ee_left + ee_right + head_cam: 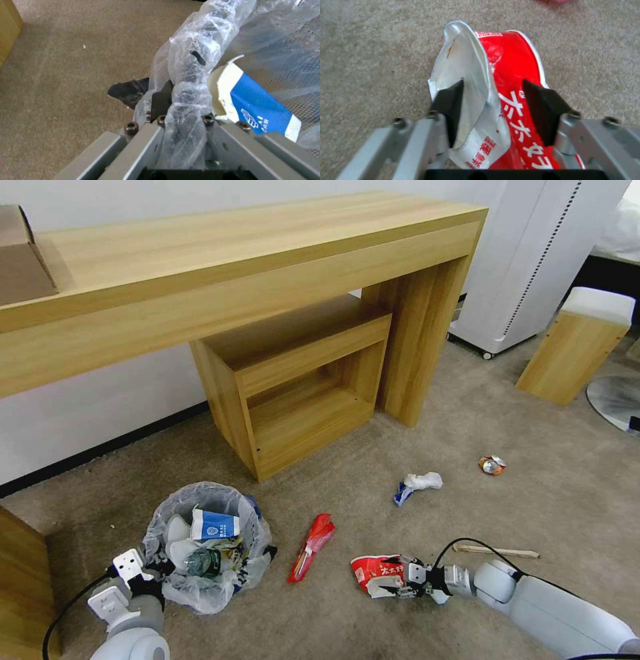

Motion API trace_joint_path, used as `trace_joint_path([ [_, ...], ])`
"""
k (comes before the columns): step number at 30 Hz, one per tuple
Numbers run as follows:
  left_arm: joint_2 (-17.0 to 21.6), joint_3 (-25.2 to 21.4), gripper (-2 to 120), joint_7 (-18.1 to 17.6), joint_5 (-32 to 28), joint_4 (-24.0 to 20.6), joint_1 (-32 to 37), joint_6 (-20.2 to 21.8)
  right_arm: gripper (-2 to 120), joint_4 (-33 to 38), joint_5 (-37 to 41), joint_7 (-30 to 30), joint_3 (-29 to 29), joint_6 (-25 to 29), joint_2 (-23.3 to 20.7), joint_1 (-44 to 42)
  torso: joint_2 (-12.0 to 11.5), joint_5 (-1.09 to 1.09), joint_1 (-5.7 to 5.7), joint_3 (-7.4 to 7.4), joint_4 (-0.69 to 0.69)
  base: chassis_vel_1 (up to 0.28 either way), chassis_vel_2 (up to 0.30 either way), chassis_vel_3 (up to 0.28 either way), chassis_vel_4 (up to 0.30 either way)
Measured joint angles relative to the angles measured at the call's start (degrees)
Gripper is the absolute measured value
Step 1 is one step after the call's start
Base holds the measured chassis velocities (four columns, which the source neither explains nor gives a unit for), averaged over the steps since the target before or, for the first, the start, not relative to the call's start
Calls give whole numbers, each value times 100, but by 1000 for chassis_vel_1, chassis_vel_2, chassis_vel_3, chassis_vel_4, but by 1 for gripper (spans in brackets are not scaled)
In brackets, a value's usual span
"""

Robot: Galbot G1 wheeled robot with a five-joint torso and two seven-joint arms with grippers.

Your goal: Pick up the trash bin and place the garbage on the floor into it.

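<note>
The trash bin (207, 580), lined with a crinkly whitish bag, stands on the beige floor (467, 500) at the lower left. It holds a blue-white carton (256, 107) and other litter. My left gripper (150, 573) is shut on the bin's bag-wrapped rim (191, 75). My right gripper (402, 582) is low at the floor, open, its fingers (448, 100) straddling a red-and-white wrapper (516, 75) that is crumpled. More garbage lies around: a red wrapper (312, 545), a white tissue with a blue scrap (419, 484), a crushed can (492, 465) and a wooden stick (497, 551).
A long wooden desk (233, 267) with a low open shelf unit (300, 387) under it stands behind the litter. A wooden stool (579, 347), a white appliance on wheels (533, 260) and a round metal base (617, 400) are at the right. Wooden furniture (20, 580) borders the left.
</note>
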Motion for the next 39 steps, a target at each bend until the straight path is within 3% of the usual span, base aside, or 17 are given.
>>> trace_joint_path([
  [9, 9, 19, 0, -4, -3, 49, -35, -7, 14, -63, 54, 123, 110, 62, 51, -116, 0, 1, 0, 0, 0, 0, 0, 0, 0],
  [10, 10, 25, 0, -4, -3, 58, -36, -10, 6, -62, 85, 150, 134, 66, 58, -129, 0, 0, 0, 0, 0, 0, 0, 0, 0],
  [19, 31, 28, 0, -4, -7, 93, -53, -12, 0, 116, 439, 267, 325, 133, 75, -159, 0, 1, 0, 0, 0, 0, 0, 0, 0],
  [23, 54, 25, 0, -5, -10, 119, -59, -12, 0, 668, 1018, 274, 618, 148, -34, -136, 0, 1, 0, 0, 0, 0, 0, 0, 0],
  [30, 67, 48, 0, -11, -11, 110, -65, 12, 0, 2370, 1919, 233, 1135, 144, -284, 195, 0, -1, 0, 0, 1, 0, 0, 0, 0],
  [35, 60, 63, 0, -13, -5, 79, -65, 30, 0, 3144, 2294, 206, 1099, 22, -322, 489, 0, 0, 0, 0, 0, 0, 0, 0, 0],
  [37, 35, 87, 0, -15, 8, 36, -66, 62, 0, 3762, 2563, 215, 763, -133, -337, 811, 0, -1, 0, 0, 1, 0, 0, 0, 0],
  [39, 30, 93, 0, -16, 12, 23, -66, 68, 0, 3916, 2621, 225, 609, -193, -337, 915, 0, 0, 0, 0, 1, 0, 0, 0, 0],
])
